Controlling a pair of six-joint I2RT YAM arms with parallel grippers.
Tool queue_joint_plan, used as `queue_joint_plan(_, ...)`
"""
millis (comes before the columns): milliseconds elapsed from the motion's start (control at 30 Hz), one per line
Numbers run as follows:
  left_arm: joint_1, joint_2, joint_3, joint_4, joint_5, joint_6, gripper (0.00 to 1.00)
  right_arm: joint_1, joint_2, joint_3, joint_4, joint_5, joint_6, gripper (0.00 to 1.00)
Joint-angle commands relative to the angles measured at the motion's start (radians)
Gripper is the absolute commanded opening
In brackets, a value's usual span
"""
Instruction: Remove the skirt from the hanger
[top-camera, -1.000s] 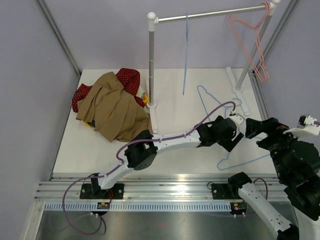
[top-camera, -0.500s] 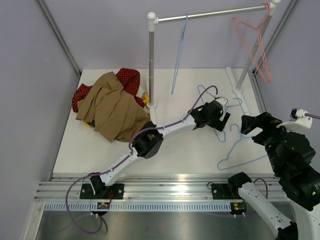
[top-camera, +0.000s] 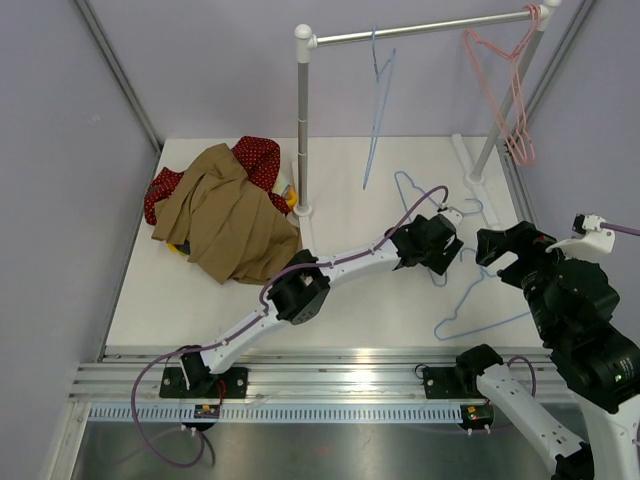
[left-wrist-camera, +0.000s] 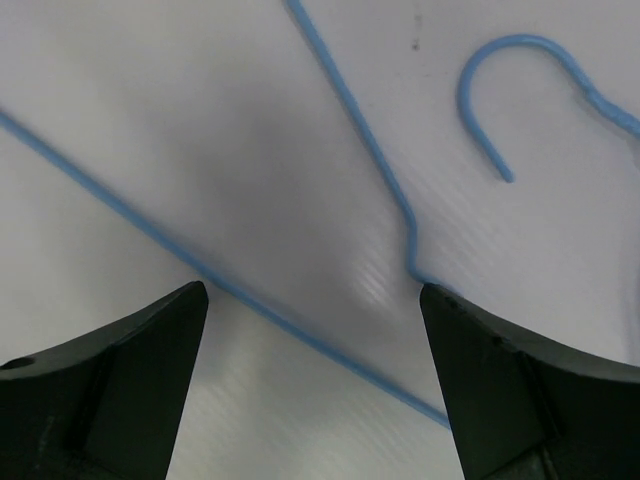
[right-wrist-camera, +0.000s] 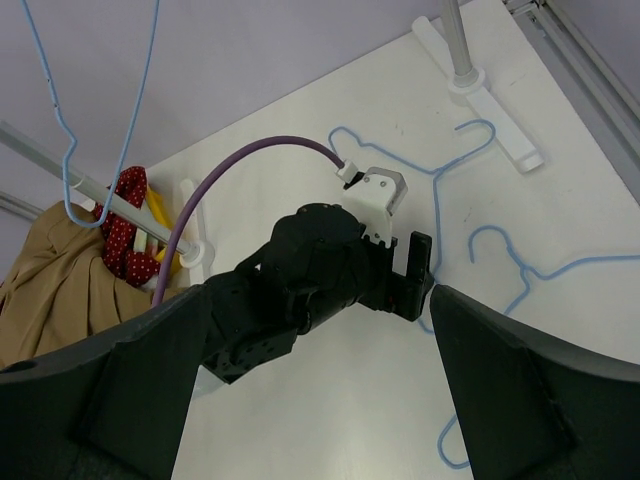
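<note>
A tan skirt (top-camera: 225, 215) lies in a heap at the table's left, partly over a red dotted garment (top-camera: 258, 155); no hanger shows in it. It also shows in the right wrist view as the tan skirt (right-wrist-camera: 50, 280). Two bare blue hangers lie on the table, one hanger (top-camera: 408, 195) behind my left gripper (top-camera: 447, 255) and the other hanger (top-camera: 480, 300) in front of it. The left gripper (left-wrist-camera: 313, 330) hangs open just above the table, a blue hanger wire (left-wrist-camera: 250, 300) running between its fingers. My right gripper (top-camera: 497, 250) hovers open and empty to the right, and the right gripper (right-wrist-camera: 320, 292) faces the left wrist.
A clothes rack stands at the back, its post (top-camera: 302, 120) next to the skirt pile. A blue hanger (top-camera: 377, 110) and a pink hanger (top-camera: 505, 90) hang from its rail. The rack's right foot (top-camera: 470, 165) lies near the table hangers.
My left gripper swung left and back, then came a little forward again over the blue hangers. The blue hanger on the rail is swinging. The right gripper shifted slightly.
</note>
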Motion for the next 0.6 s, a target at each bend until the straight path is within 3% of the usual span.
queue_joint_plan(0, 0.043, 0.017, -0.010, -0.118, -0.075, -0.020, 0.89, -0.003, -0.019, -0.012, 0.045, -0.017, 0.017, 0.98)
queue_joint_plan(200, 0.040, -0.031, -0.092, -0.220, -0.065, -0.033, 0.79, -0.003, -0.027, 0.008, 0.033, -0.054, 0.029, 0.98)
queue_joint_plan(500, 0.036, -0.190, -0.466, -0.444, -0.203, -0.255, 0.64, -0.005, -0.084, 0.029, 0.024, -0.069, 0.037, 0.98)
queue_joint_plan(567, 0.013, -0.264, -0.628, -0.446, -0.212, -0.315, 0.62, -0.002, -0.087, 0.034, 0.026, -0.078, 0.040, 0.98)
